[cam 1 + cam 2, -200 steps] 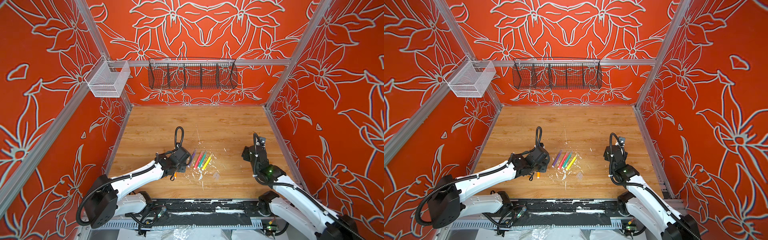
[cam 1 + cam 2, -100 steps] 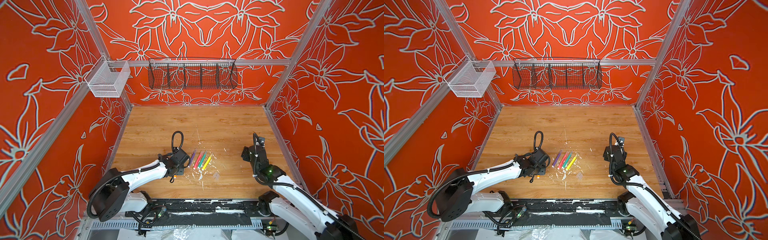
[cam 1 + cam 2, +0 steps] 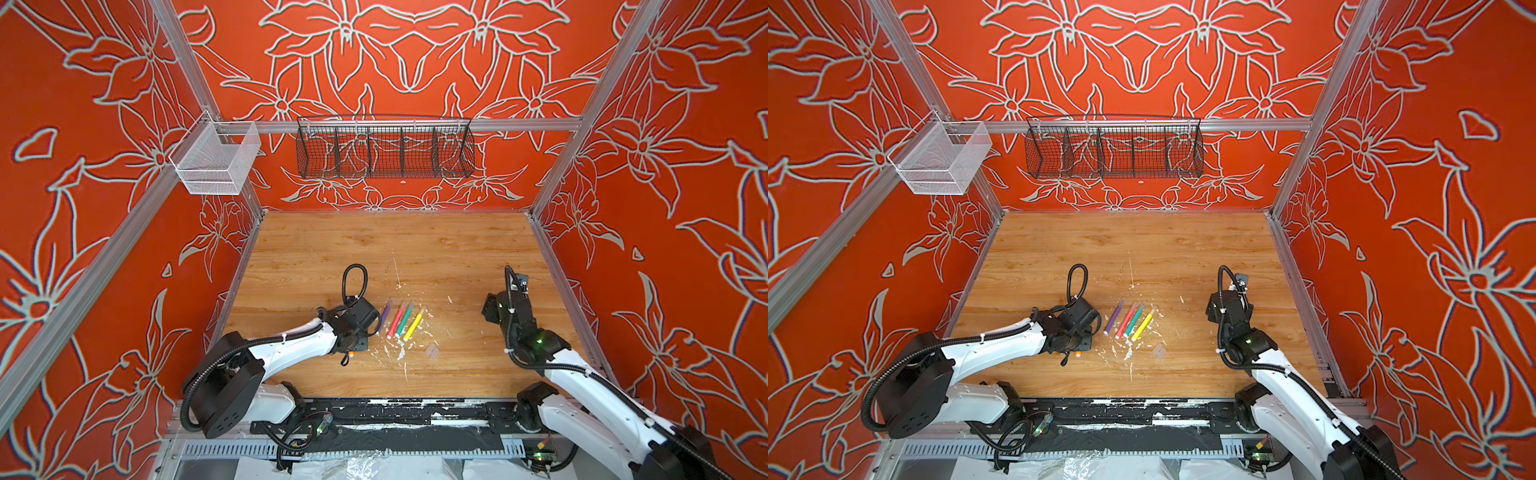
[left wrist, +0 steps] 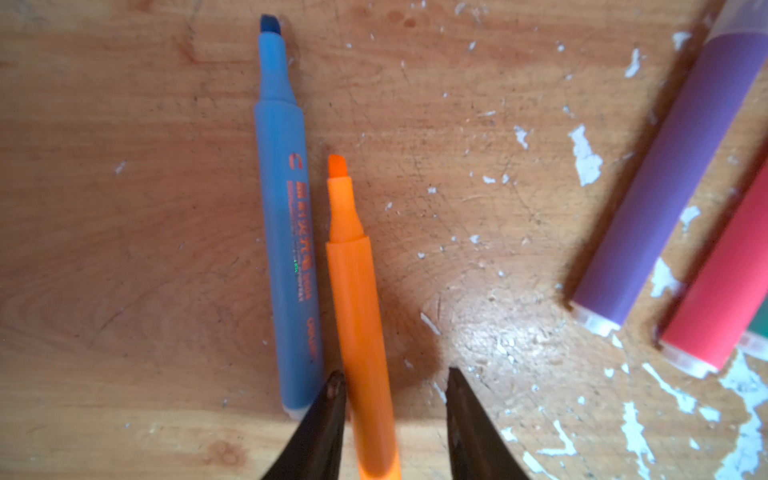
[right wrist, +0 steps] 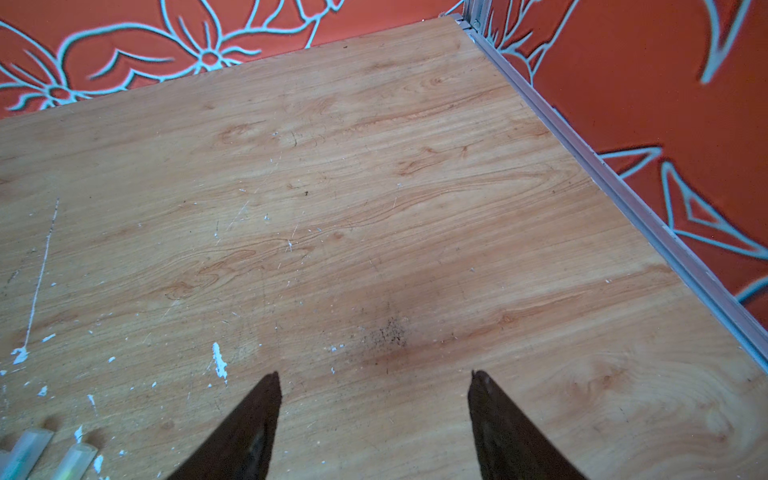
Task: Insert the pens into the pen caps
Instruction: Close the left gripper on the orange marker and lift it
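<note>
Left of the desk's (image 3: pixel 374 249) middle, the left gripper (image 4: pixel 395 372) is straddling the orange pen (image 4: pixel 357 299), jaws not clamped; that pen is lying parallel beside the blue pen (image 4: pixel 286 232), bare nibs pointing alike. Four more pens (image 3: pixel 405 318) are slanting toward the far-right corner. The right gripper (image 5: pixel 374 373) is hanging released near the right edge, orange floral walls (image 3: pixel 395 62) surrounding.

walls (image 3: pixel 415 62): orange-red, pale outlined flowers all over (pretty loud tbh)
table (image 3: pixel 374 249): light wood grain, white flecks
blue pen (image 4: pixel 286 232): sky blue, orange lettering
orange pen (image 4: pixel 357 299): bright orange
the row: purple pen (image 3: pixel 385 314), pink pen (image 3: pixel 396 320), green pen (image 3: pixel 404 319), yellow pen (image 3: pixel 414 323)
wire basket (image 3: pixel 384 149): black
mesh basket (image 3: pixel 216 160): white
</note>
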